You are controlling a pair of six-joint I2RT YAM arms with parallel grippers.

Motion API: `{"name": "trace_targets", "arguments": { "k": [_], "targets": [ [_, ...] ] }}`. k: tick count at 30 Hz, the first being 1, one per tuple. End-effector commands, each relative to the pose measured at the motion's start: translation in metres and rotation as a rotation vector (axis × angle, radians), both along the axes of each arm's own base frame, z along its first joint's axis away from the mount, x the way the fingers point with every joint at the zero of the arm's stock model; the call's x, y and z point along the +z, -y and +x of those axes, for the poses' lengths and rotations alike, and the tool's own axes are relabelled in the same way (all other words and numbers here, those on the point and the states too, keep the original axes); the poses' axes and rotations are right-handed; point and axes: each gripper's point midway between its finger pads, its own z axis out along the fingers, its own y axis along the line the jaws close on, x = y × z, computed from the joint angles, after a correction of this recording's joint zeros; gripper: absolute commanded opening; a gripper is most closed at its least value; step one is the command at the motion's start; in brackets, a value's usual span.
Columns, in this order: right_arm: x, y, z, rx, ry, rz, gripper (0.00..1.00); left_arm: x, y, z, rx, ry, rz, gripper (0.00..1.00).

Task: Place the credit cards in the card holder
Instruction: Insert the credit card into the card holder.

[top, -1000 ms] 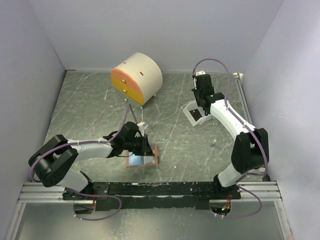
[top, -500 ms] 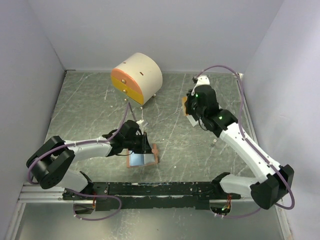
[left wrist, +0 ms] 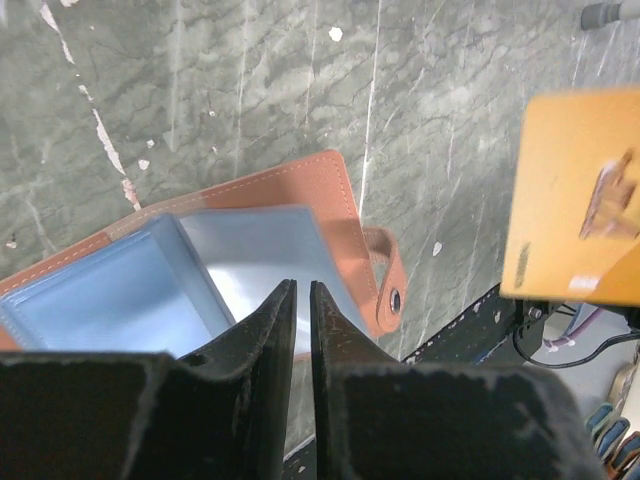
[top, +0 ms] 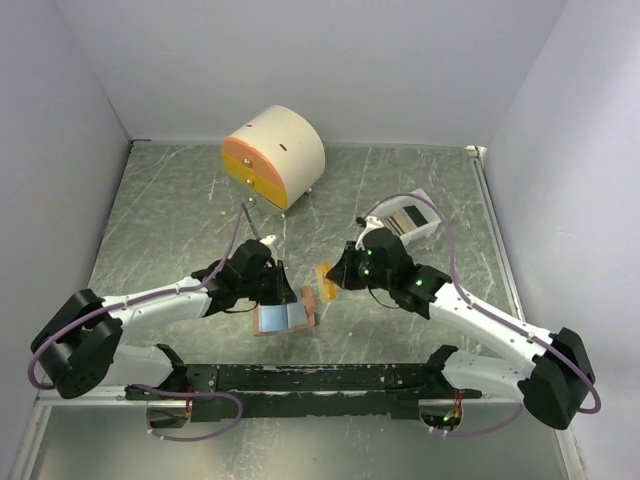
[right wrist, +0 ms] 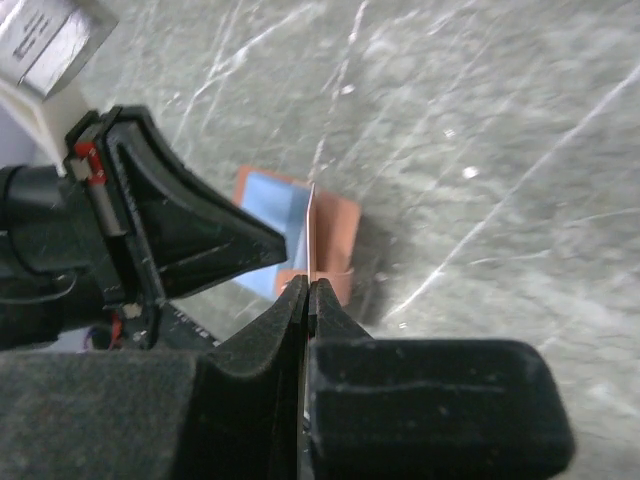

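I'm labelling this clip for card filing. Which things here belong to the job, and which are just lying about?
Job: card holder; gold card, pinched by the right gripper; left gripper at the holder; other cards in the white tray.
Lying about: round cream cabinet.

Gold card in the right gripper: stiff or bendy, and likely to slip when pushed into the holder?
Probably stiff: the gold card stands flat and unbent out of the right gripper. Thin, likely light, held at one edge, so it may pivot in the pinch. The card holder looks soft; the left gripper seems to pinch it steady.
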Motion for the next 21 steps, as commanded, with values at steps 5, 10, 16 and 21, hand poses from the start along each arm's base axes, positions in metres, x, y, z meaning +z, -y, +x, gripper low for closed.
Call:
{"name": "trace_targets", "arguments": {
  "k": [5, 10, 16, 21],
  "targets": [
    [0.029, -0.05, -0.024, 0.062, 0.007, 0.183, 0.0, -0.002, -0.016, 0.0, 0.068, 0.004, 0.037, 0.22],
    [0.017, -0.068, -0.036, 0.096, -0.021, 0.169, 0.0, -0.01, -0.026, 0.004, 0.105, -0.035, 0.058, 0.21],
    [-0.001, -0.09, -0.046, 0.113, -0.05, 0.171, 0.0, -0.009, -0.05, 0.011, 0.192, -0.054, 0.059, 0.2],
    [-0.028, -0.093, -0.037, 0.076, -0.064, 0.113, 0.0, -0.012, -0.073, 0.012, 0.257, -0.072, 0.078, 0.19]
  ]
}}
